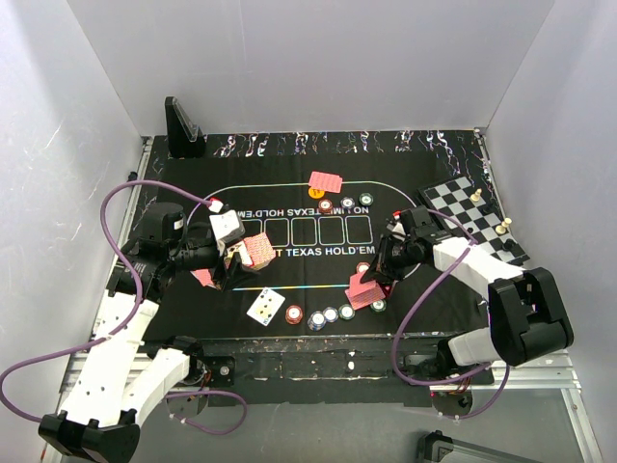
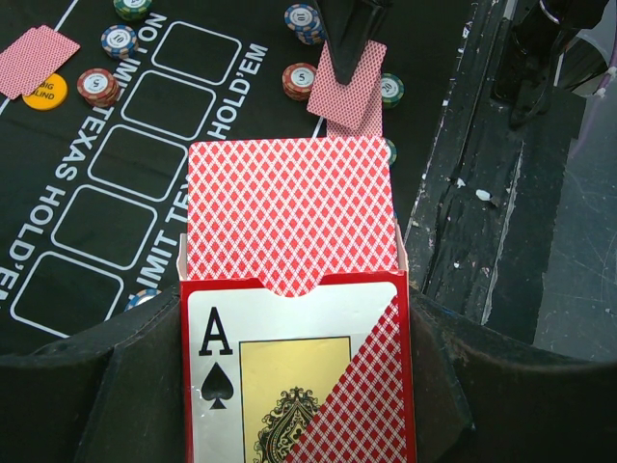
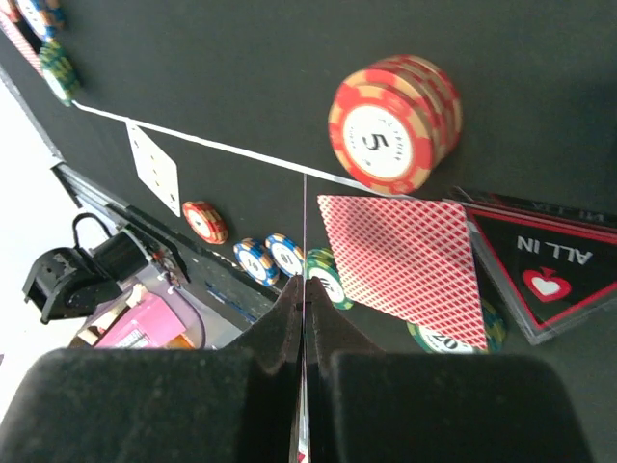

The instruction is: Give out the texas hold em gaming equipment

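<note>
My left gripper (image 1: pixel 236 258) is shut on an open red card box (image 2: pixel 289 376) with an ace of spades on its front, and red-backed cards (image 2: pixel 289 207) stick out of its top. It holds the box above the left part of the black mat (image 1: pixel 289 193). My right gripper (image 3: pixel 303 289) is shut on a single card (image 3: pixel 303 227), seen edge-on, just above a red-backed card (image 3: pixel 405 253) lying on the mat. A triangular "ALL IN" marker (image 3: pixel 554 270) lies beside that card. A red chip stack (image 3: pixel 390 121) stands beyond it.
A row of chips (image 1: pixel 318 316) and a face-up card (image 1: pixel 265 306) lie near the mat's front edge. More chips (image 1: pixel 348 202), a yellow button (image 1: pixel 316 192) and red-backed cards (image 1: pixel 326 181) lie at the far side. A chessboard (image 1: pixel 463 207) with pieces is at the right and a black stand (image 1: pixel 181 130) at the back left.
</note>
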You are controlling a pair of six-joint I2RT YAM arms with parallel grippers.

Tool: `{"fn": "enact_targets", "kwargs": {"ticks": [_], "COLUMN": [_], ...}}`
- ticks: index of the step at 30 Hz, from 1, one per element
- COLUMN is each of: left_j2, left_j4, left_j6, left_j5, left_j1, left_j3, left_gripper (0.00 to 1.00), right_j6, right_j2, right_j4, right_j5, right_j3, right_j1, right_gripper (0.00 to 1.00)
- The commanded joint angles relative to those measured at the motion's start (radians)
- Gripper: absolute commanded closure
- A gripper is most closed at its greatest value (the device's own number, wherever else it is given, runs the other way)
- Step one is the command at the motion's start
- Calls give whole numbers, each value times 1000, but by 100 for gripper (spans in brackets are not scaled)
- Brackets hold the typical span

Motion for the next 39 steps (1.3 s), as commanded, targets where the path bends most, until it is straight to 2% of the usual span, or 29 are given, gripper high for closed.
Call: {"fn": "enact_targets", "kwargs": {"ticks": [1, 15, 17, 21, 23, 26, 31, 34, 37, 39], "left_j2": [-18, -13, -13, -12, -16, -16, -16, -16, -12, -9], "left_j4": [4, 22, 22, 26, 26, 25, 27, 27, 30, 33], "left_j6": [15, 4, 4, 0, -2, -3, 4, 9, 12, 11], "left_j5": [32, 38, 41, 45, 47, 49, 53, 58, 62, 62], "left_j1": [-1, -3, -1, -3, -1, -1, -3, -3, -1, -1], "left_j3": [33, 31, 31, 31, 33, 31, 28, 23, 19, 20], "left_gripper": [100, 100, 100, 100, 100, 100, 100, 100, 100, 100], "right_j6": [-5, 22, 25, 25, 24, 18, 28, 45, 76, 94], "right_j2": [-45, -83, -83, -97, -111, -143, -235, -306, -324, -295], "right_j4": [42, -40, -51, -75, -107, -172, -282, -279, -194, -148], "right_j5": [56, 137, 140, 160, 199, 257, 357, 331, 207, 136], "right_j3": [-29, -80, -83, -75, -54, -8, 76, 129, 197, 289], "right_j1": [-4, -2, -2, -2, -2, -2, -2, 2, 27, 74], "right_gripper": [99, 99, 90, 59, 49, 45, 44, 43, 25, 18]}}
